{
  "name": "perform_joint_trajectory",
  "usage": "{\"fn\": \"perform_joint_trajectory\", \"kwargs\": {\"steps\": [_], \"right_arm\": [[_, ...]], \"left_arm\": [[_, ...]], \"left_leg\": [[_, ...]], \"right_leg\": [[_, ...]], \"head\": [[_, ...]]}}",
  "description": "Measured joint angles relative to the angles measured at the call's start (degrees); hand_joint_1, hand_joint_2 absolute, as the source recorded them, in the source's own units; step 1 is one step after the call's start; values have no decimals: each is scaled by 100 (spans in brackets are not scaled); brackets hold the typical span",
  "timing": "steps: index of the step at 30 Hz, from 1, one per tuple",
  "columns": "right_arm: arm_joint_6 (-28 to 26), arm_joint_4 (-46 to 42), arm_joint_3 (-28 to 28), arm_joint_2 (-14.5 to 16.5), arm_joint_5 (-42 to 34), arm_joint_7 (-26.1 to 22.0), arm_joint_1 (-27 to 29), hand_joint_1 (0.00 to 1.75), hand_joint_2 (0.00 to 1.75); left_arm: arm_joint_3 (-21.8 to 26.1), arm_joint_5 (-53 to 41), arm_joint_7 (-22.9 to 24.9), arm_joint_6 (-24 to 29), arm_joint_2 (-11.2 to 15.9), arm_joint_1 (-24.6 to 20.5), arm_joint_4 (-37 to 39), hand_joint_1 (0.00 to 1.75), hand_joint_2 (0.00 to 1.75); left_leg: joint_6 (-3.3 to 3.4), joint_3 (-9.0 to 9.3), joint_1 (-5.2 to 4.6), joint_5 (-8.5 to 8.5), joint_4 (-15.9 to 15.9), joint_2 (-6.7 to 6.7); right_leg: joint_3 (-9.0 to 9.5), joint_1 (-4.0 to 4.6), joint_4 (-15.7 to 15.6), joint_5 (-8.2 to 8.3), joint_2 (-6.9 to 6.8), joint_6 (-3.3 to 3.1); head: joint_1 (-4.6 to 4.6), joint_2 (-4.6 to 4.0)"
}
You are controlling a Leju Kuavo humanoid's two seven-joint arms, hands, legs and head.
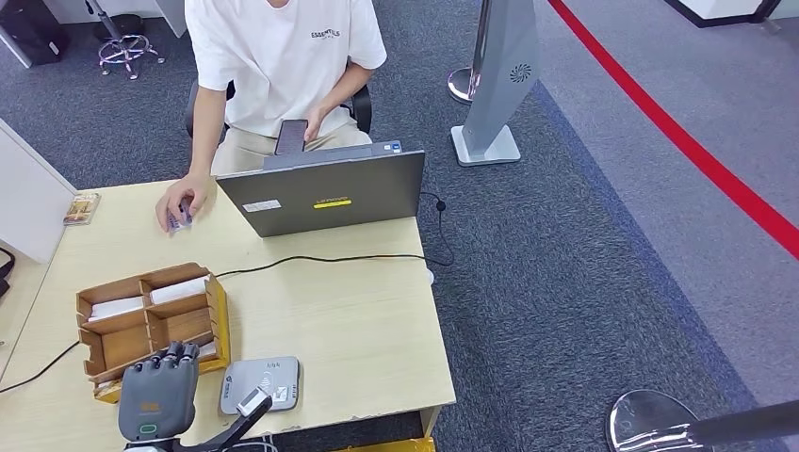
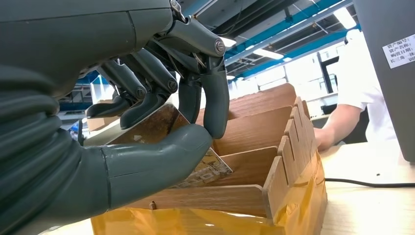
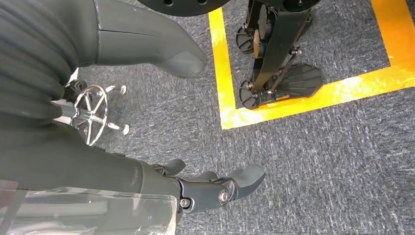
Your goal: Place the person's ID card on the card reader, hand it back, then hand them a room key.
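Observation:
My left hand [image 1: 158,395] reaches into the near compartment of the wooden card organizer [image 1: 143,282] at the table's near left. In the left wrist view its thumb [image 2: 161,161] and fingers [image 2: 215,105] pinch a patterned room key card [image 2: 208,169] inside the organizer [image 2: 274,181]. The grey card reader [image 1: 273,377] lies just right of that hand with nothing on it. The seated person's hand [image 1: 181,205] rests on the far side of the table over a small card [image 1: 177,221]. My right hand [image 3: 215,188] hangs over the carpet, fingers apart, holding nothing.
An open laptop [image 1: 330,193] stands at the table's far edge, its black cable [image 1: 311,258] running across the middle. White cards [image 1: 179,290] fill the organizer's far compartments. A small booklet [image 1: 82,207] lies at the far left. The person holds a phone [image 1: 290,137].

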Motion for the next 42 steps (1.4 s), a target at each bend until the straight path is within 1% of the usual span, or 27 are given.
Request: {"fn": "perform_joint_trajectory", "kwargs": {"steps": [5, 9, 15, 19, 23, 34, 36, 38, 42], "right_arm": [[3, -19, 0, 6, 0, 0, 0, 0, 175], [7, -29, 0, 14, 0, 1, 1, 0, 175], [7, -48, 0, 45, 2, -1, 7, 0, 175], [7, -52, 6, 60, 3, -8, 11, 0, 175], [7, -52, 23, 63, 4, -20, 11, 0, 175], [-3, -42, 66, 87, 10, -26, 10, 0, 175], [-34, -26, 85, 88, 38, -26, 9, 0, 175], [-96, 8, 110, 86, 94, -35, 6, 0, 175], [-214, 120, 169, 56, 131, -60, -4, 0, 175]], "left_arm": [[36, 0, 3, 9, -27, 7, -50, 175, 175], [69, 0, -40, 10, -59, 10, -230, 175, 175], [260, 3, -441, 0, -256, -9, -809, 175, 175], [329, 20, -643, -58, -366, -184, -1303, 175, 175], [338, 44, -711, -97, -422, -385, -1655, 175, 175], [382, 72, -706, -121, -460, -614, -1921, 175, 175], [469, 42, -634, -138, -434, -745, -1921, 175, 175], [623, 10, -528, -134, -320, -978, -1880, 175, 175], [1046, 4, -406, -67, 184, -1547, -1598, 175, 175]], "left_leg": [[0, 0, 0, 0, 0, 0], [0, 0, 0, 0, 0, 0], [0, -1, 0, 0, 1, 0], [0, 0, 0, 0, 2, -1], [0, 0, 0, 0, 2, 0], [0, -1, 0, 0, 2, 0], [0, 0, 0, 1, 2, 0], [-2, 0, 2, 3, 2, -1], [-6, 3, 6, 8, 1, 1]], "right_leg": [[0, 0, 0, 0, 0, 0], [0, 0, 0, 0, 0, 0], [-1, 0, 0, 0, 0, 0], [-1, 0, 0, 1, -1, 1], [-1, 0, 0, 2, 1, 1], [-1, 0, 0, 1, 0, 1], [-1, 0, 0, 2, 0, 1], [-1, 2, 2, 4, 0, -2], [-2, 6, 8, 10, 2, -12]], "head": [[1, 0], [0, 0], [0, 0], [1, 0], [0, 0], [1, 0], [1, 0], [1, 0], [-1, 0]]}}
